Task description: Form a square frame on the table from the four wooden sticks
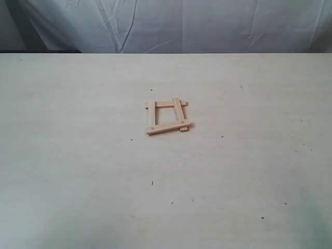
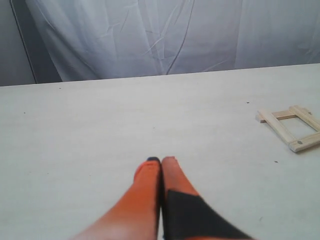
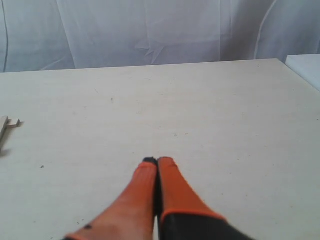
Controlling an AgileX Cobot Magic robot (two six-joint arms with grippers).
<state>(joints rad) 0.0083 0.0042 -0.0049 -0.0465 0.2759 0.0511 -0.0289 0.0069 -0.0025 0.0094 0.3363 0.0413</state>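
The four wooden sticks lie as a small square frame [image 1: 167, 116] in the middle of the table [image 1: 78, 155], ends overlapping and poking out at the corners. Part of the frame [image 2: 290, 127] shows at the edge of the left wrist view, well away from my left gripper [image 2: 161, 160], whose orange fingers are pressed together, shut on nothing. In the right wrist view only a stick end [image 3: 6, 125] shows at the picture's border. My right gripper [image 3: 157, 161] is shut and empty too, over bare table. Neither gripper appears in the exterior view.
A white cloth backdrop [image 1: 181, 23] hangs behind the table's far edge. A few tiny dark specks [image 1: 152, 182] dot the tabletop. A white surface corner [image 3: 305, 65] shows beyond the table's edge in the right wrist view.
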